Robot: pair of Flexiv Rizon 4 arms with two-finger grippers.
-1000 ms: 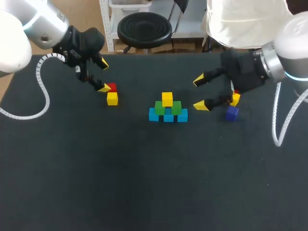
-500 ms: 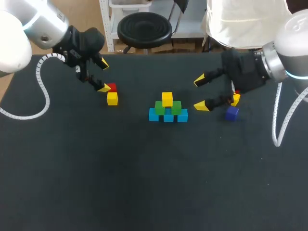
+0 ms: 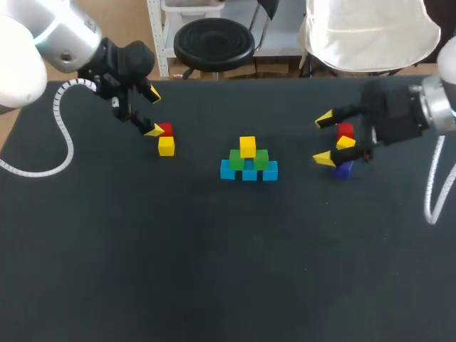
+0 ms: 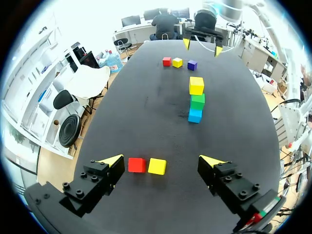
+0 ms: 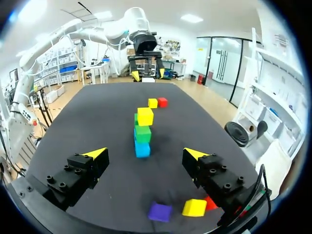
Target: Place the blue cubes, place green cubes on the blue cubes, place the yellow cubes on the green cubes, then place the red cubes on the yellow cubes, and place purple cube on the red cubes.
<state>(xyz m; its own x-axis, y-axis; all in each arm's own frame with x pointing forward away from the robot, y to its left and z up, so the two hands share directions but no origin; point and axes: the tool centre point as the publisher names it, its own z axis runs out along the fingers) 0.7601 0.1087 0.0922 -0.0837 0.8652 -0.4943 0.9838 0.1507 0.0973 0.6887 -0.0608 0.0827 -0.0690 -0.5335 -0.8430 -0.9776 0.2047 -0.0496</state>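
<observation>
A pyramid stands mid-table: three blue cubes (image 3: 249, 173), two green cubes (image 3: 261, 158) on them, and one yellow cube (image 3: 247, 146) on top. My left gripper (image 3: 152, 112) hangs open over a loose red cube (image 3: 166, 129) and yellow cube (image 3: 166, 146); in its wrist view these red (image 4: 137, 165) and yellow (image 4: 157, 166) cubes lie between the open fingers of the left gripper (image 4: 162, 159). My right gripper (image 3: 323, 139) is open to the right of the pyramid, above a red cube (image 3: 345, 130), a yellow cube (image 3: 346, 143) and a purple cube (image 3: 343, 169). They lie under the right gripper (image 5: 146, 153), behind its fingertips.
The black table (image 3: 214, 256) is bare in front of the pyramid. A white coiled cable (image 3: 60, 135) hangs from my left arm over the table's left part, and another cable (image 3: 431, 192) hangs from my right arm.
My right gripper has drawn back to the right, away from the pyramid, and now hangs over the red, yellow and purple cubes. The left arm has not moved.
</observation>
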